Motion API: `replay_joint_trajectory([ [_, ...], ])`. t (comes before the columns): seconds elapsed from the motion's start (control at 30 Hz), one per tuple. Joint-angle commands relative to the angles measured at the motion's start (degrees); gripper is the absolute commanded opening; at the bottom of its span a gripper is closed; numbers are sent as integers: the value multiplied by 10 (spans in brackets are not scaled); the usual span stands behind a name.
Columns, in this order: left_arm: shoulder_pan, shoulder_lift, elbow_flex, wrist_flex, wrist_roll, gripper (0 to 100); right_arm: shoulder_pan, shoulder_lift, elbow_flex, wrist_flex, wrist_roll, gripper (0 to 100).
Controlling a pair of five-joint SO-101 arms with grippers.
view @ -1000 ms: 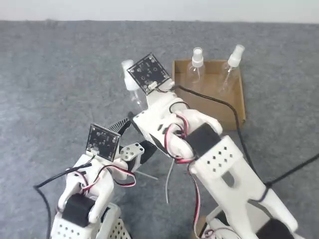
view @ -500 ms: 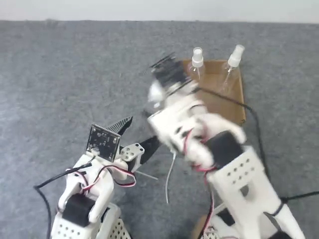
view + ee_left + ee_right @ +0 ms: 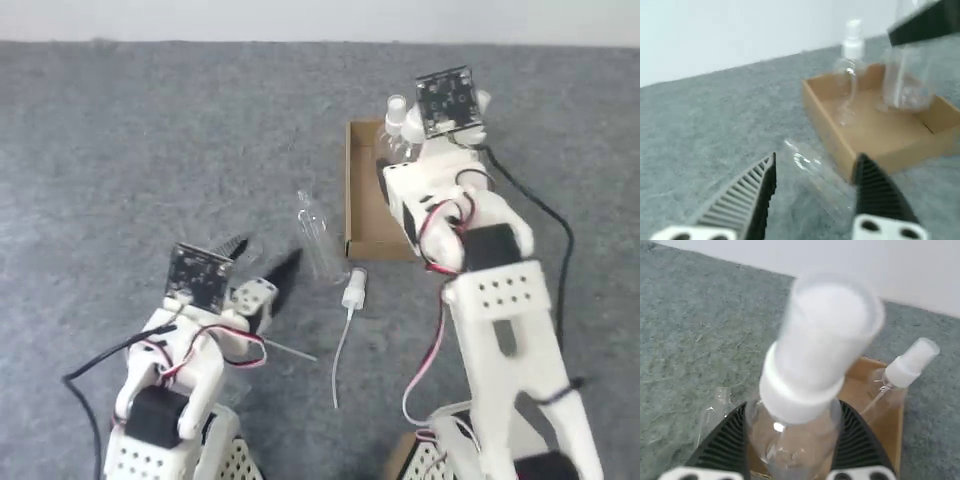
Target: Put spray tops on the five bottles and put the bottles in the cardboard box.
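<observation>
We see a capped bottle [image 3: 807,390] clamped upright between the right gripper's [image 3: 792,440] fingers, above the cardboard box [image 3: 366,215]. It seems to be near the box's far edge, though the arm hides the exact spot. Another capped bottle [image 3: 850,80] stands inside the box. Just outside the box's left wall an uncapped bottle [image 3: 318,238] lies on grey carpet [image 3: 150,130], with a loose spray top [image 3: 354,290] at the box's near corner. The left gripper [image 3: 817,170] hangs wide open and empty, left of the box.

Four bottles [image 3: 315,235], four tops [image 3: 355,290], one box [image 3: 352,190]
</observation>
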Motion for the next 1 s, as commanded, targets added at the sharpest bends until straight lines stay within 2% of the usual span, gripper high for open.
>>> replay_joint_trajectory([
  [0.0,-30,-10,0,-31,-2,115,8,30,25,-96,8,6],
  [0.1,-34,-10,0,-31,-1,76,6,62,47,-143,-9,6],
  [0.37,-39,-10,4,-32,-1,69,1,133,80,-245,-62,6],
  [0.53,-40,-10,4,-32,-1,35,-7,174,101,-298,-62,6],
  [0.97,-40,-10,4,-30,-1,33,-3,255,113,-365,-71,6],
])
